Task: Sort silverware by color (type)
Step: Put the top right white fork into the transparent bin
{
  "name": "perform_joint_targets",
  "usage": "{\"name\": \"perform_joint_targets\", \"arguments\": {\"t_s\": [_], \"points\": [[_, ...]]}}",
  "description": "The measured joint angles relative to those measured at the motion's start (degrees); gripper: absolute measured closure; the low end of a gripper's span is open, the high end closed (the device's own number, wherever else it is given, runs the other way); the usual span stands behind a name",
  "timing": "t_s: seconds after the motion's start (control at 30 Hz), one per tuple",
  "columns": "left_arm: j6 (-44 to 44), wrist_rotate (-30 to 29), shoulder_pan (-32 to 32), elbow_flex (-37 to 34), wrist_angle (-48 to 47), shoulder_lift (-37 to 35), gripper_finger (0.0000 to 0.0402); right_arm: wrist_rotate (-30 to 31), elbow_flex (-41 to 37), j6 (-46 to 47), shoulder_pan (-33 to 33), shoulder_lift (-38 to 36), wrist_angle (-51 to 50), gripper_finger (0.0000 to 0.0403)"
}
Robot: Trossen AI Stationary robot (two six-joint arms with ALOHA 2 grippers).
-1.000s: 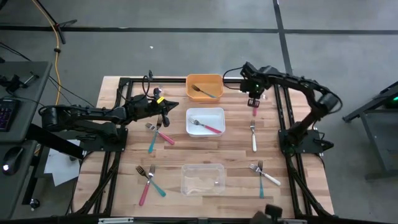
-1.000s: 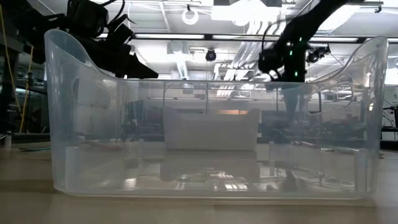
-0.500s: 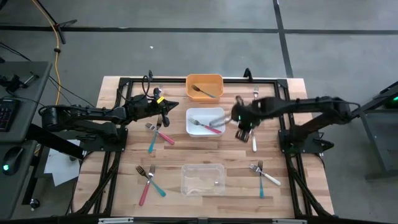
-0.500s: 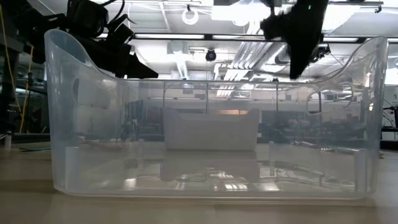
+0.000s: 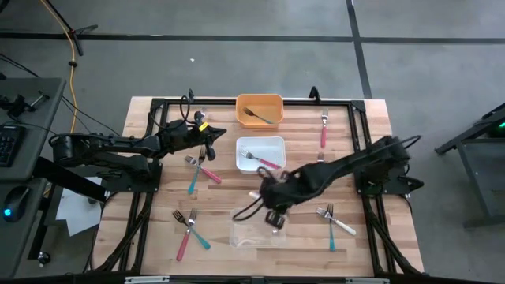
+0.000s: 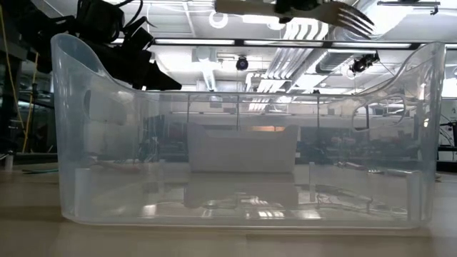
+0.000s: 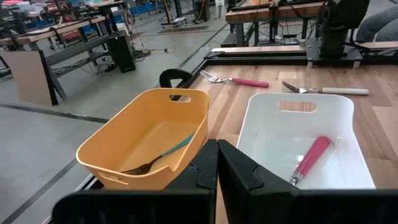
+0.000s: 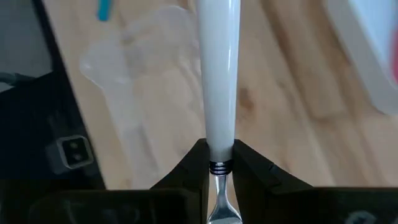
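My right gripper (image 5: 274,214) hovers over the clear bin (image 5: 254,229) near the table's near edge, shut on a white-handled fork (image 8: 217,74). In the low view that fork (image 6: 314,10) lies level above the clear bin's rim (image 6: 235,93). My left gripper (image 7: 217,168) is shut on nothing and waits left of the white bin (image 5: 260,154), which holds a pink fork (image 7: 311,158). The orange bin (image 5: 259,110) holds a teal fork (image 7: 161,155). Other forks lie flat on the wood: pink (image 5: 322,130), white, a teal and pink pair (image 5: 201,170), another pair (image 5: 189,229), white and teal (image 5: 335,221). My right gripper pinches the white-handled fork between its two fingers (image 8: 196,165) at the neck (image 8: 217,163), where the white handle joins the metal. The handle runs on past the fingertips and the metal head lies back between them. The fork is lifted clear and level, above the clear bin.
A black frame (image 5: 158,106) borders the wooden table, with both arm bases on it. My right arm (image 5: 347,162) stretches across the table's right half. Bare wood lies between the white and clear bins. Benches and equipment fill the room beyond.
My right gripper has swept from the table's far right, beside the orange bin, past the white bin's right side toward the near edge, and now hangs over the clear bin. The white fork that lay right of the white bin still lies there, partly hidden by my right arm.
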Motion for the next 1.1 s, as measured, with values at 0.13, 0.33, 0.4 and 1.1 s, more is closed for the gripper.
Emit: {"name": "perform_joint_targets", "arguments": {"t_s": [0.13,0.33,0.4,1.1], "points": [[-0.5,0.0,0.0,0.0,0.0,0.0,0.0401,-0.2,8.1,2.2,0.6,6.6,-3.4,0.0359],[-0.8,0.0,0.0,0.0,0.0,0.0,0.0401,-1.5,14.0,4.2,0.7,13.0,-3.8,0.0359],[-0.8,0.0,0.0,0.0,-0.1,0.0,0.0401,-2.4,14.1,4.3,0.6,14.7,-3.7,0.0359],[-0.6,-0.2,0.0,0.0,-0.3,0.0,0.0401,-5.5,14.1,0.9,0.7,23.9,0.0,0.0359]]}}
